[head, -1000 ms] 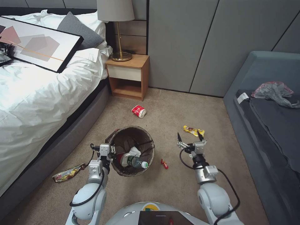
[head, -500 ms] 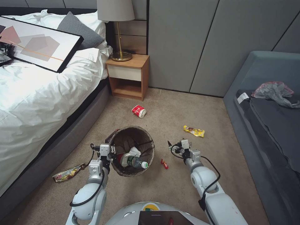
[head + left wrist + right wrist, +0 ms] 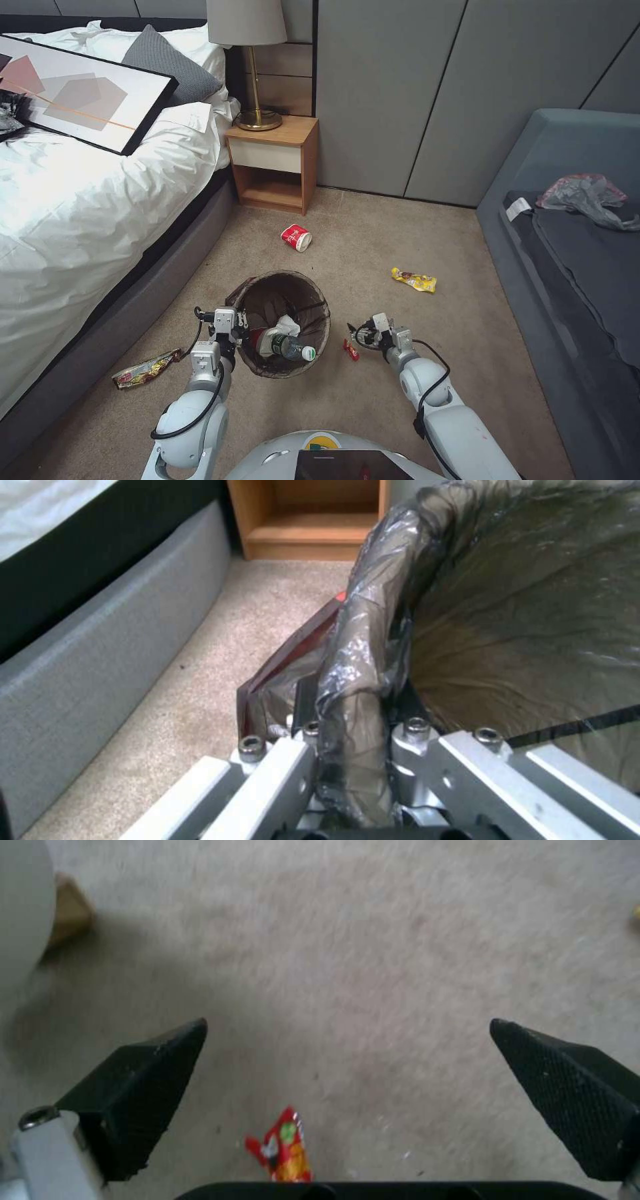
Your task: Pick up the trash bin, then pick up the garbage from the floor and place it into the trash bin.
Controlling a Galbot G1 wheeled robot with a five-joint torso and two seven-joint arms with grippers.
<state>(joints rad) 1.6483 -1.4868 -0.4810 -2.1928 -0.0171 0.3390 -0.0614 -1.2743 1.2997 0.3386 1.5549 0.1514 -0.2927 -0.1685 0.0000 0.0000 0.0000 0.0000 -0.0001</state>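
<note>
Nearest to the robot, the left end effector is clamped on the rim of the trash bin, its fingers pinching the dark bag liner folded over the edge (the left wrist view shows the plastic bunched between them). Inside the bin lie a clear bottle with a green label and a white tissue. Just beside the bin on its right, the right end effector hangs low over the carpet with its fingers spread wide apart, and a small red snack wrapper lies on the floor right under it; in the right wrist view the wrapper sits between the two black fingertips, not touching either. On the bin's other side, close to the bed base, a crumpled wrapper lies on the carpet. Farther out, a yellow wrapper rests well apart from the bin toward the grey sofa. Beyond the bin, a red-and-white paper cup lies on its side near the wooden nightstand.
</note>
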